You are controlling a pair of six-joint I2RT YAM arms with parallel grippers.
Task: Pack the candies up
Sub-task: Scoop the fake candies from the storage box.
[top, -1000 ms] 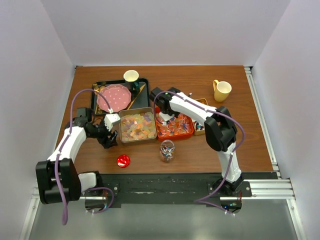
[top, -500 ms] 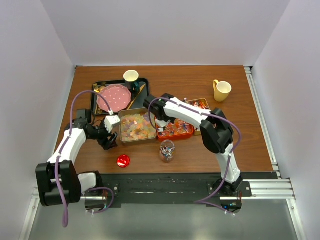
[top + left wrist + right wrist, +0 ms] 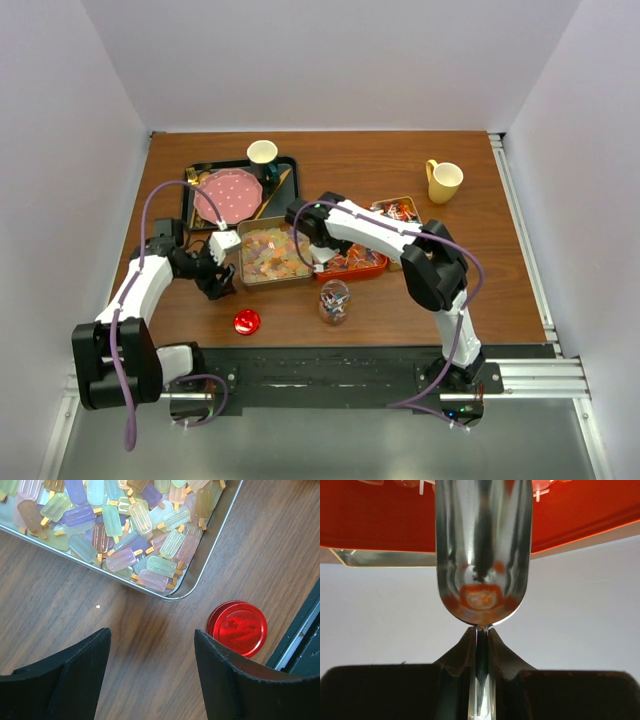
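Top external view is showing the left pincer (image 3: 216, 283) hanging where it was a second ago, jaws standing wide around nothing, over the table (image 3: 500, 280) beside the near-left corner of the silver tin (image 3: 275, 285). The pastel candies (image 3: 125, 535) are lying heaped in that tin, translucent little ice-lolly shapes in yellow, green, pink and purple on tiny sticks. A red disc (image 3: 237, 628) is sitting apart from them, just beside the tin's corner. Further right, the right pincer (image 3: 318, 252) is pinching the thin handle of a metal spoon (image 3: 482, 550), jaws narrow. Over the last second it has been sliding left and nearer, its fingers still over the far part of the red tray (image 3: 352, 276). That is probably a scooping stroke ending, with the glass jar (image 3: 334, 301) near it as the likely target. Whether the bowl is carrying anything is unclear, since only orange reflections are showing. The wrapped candies (image 3: 350, 260) are lying in the red tray, with more in the jar and in a small tin (image 3: 400, 210) behind
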